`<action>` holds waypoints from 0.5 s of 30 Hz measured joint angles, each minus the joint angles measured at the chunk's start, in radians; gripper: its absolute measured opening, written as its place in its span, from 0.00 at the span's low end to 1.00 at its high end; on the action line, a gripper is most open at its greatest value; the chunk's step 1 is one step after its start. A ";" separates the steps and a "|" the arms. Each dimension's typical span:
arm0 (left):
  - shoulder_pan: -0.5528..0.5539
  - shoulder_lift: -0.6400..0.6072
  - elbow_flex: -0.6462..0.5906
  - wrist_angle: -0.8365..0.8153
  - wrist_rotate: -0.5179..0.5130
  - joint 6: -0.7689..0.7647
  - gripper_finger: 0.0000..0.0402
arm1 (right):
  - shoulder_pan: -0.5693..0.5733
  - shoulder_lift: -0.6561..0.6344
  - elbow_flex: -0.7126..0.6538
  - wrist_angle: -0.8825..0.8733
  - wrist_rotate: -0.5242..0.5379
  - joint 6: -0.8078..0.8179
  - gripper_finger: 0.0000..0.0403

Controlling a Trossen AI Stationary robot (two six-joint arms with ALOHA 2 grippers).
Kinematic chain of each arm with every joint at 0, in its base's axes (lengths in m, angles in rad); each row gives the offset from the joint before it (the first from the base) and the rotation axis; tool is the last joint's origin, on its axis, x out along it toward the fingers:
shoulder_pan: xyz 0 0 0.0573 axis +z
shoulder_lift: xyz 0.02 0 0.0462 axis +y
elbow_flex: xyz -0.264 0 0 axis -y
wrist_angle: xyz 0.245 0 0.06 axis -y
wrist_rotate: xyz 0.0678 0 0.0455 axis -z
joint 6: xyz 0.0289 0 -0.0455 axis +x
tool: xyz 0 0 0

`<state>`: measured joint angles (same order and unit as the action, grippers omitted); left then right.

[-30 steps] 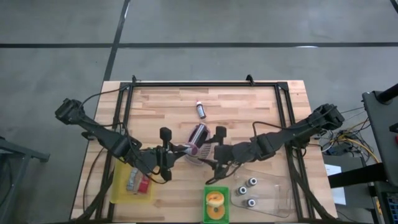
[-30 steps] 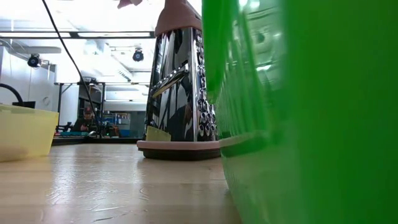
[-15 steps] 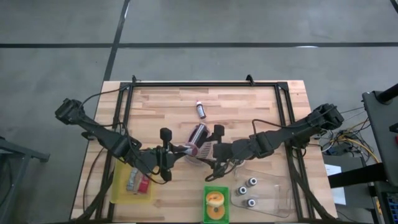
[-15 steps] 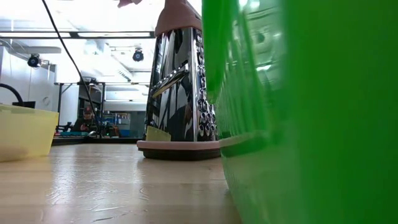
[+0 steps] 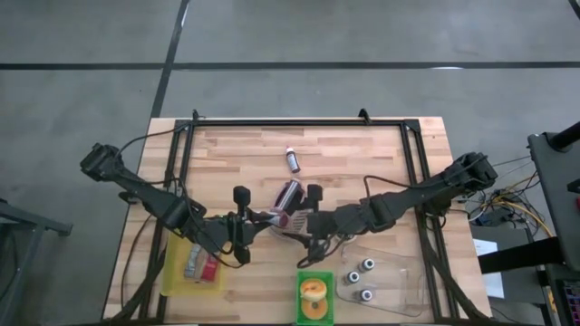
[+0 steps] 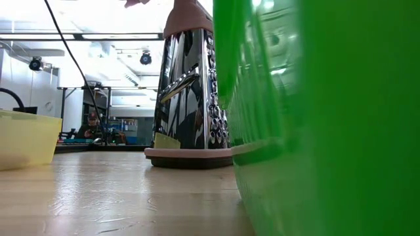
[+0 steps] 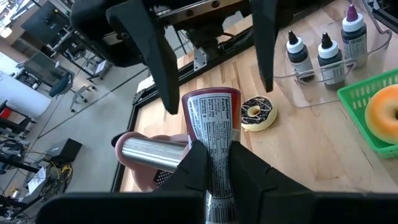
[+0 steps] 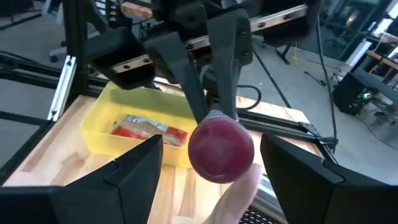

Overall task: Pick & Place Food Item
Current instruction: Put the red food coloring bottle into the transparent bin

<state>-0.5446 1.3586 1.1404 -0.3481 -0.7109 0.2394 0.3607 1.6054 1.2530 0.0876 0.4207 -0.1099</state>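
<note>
The left end effector is pinching a maroon tube with a printed label, its fingers pressed against the tube's sides. The tube is held above a pink-handled metal box grater that stands upright at the middle of the tabletop. The right end effector is spread wide, one finger on each side of the tube's round end, not touching it. A chocolate-iced donut lies on the tabletop just beyond the grater. Farther out are a yellow bin, a green basket holding a donut, and a clear tray with small bottles.
</note>
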 joint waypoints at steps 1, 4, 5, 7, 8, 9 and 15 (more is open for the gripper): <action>0.000 0.000 0.000 0.000 0.000 0.000 0.10 | 0.000 0.000 0.005 -0.003 -0.005 -0.002 0.65; 0.000 0.000 0.000 0.000 0.000 0.000 0.10 | -0.004 0.012 0.021 0.000 -0.007 -0.004 0.64; 0.000 0.000 0.000 0.000 0.000 0.000 0.10 | -0.005 0.015 0.024 -0.003 -0.010 -0.010 0.63; 0.000 0.000 0.000 0.001 0.000 0.000 0.10 | -0.005 0.021 0.027 -0.029 -0.022 -0.011 0.62; 0.000 0.000 0.000 0.003 0.000 0.000 0.10 | -0.008 0.034 0.033 -0.026 -0.034 -0.009 0.62; 0.000 0.000 0.000 0.003 0.002 0.000 0.10 | -0.011 0.040 0.040 -0.021 -0.037 -0.006 0.62; 0.000 0.000 0.000 0.002 0.001 0.000 0.10 | -0.016 0.068 0.055 -0.036 -0.037 -0.010 0.62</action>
<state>-0.5446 1.3586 1.1408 -0.3460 -0.7099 0.2396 0.3450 1.6733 1.3082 0.0520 0.3838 -0.1196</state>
